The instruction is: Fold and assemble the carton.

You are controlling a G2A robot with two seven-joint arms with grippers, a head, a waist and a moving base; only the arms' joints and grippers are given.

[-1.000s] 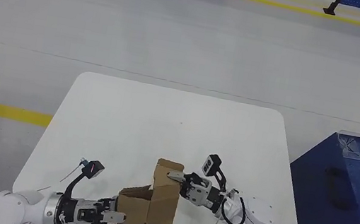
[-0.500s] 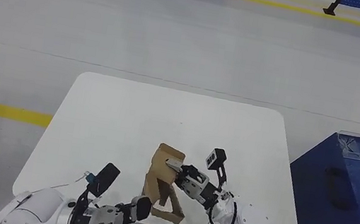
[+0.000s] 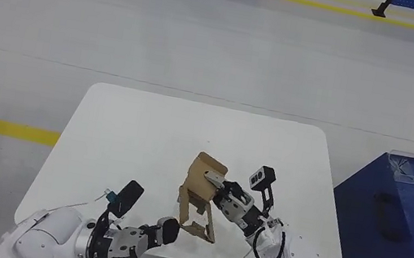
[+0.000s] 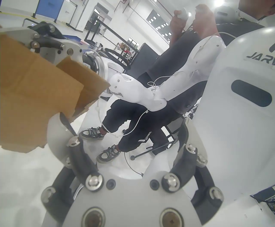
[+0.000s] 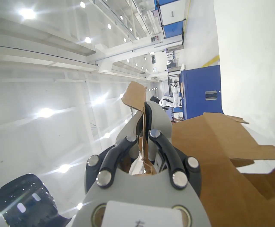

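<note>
Mid-fold, the right pincer (image 5: 144, 120) grips the brown cardboard carton (image 3: 194, 193) by a flap, while the open left pincer (image 4: 121, 137) should probably press a panel next.

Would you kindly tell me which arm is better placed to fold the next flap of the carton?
Left, probably: the left gripper is open beside the carton, while the right gripper is pinching it.

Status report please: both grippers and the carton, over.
Right gripper: jaws shut on a flap of the carton. Left gripper: jaws open, at carton's lower edge. Carton tilted, flaps not yet closed.
</note>
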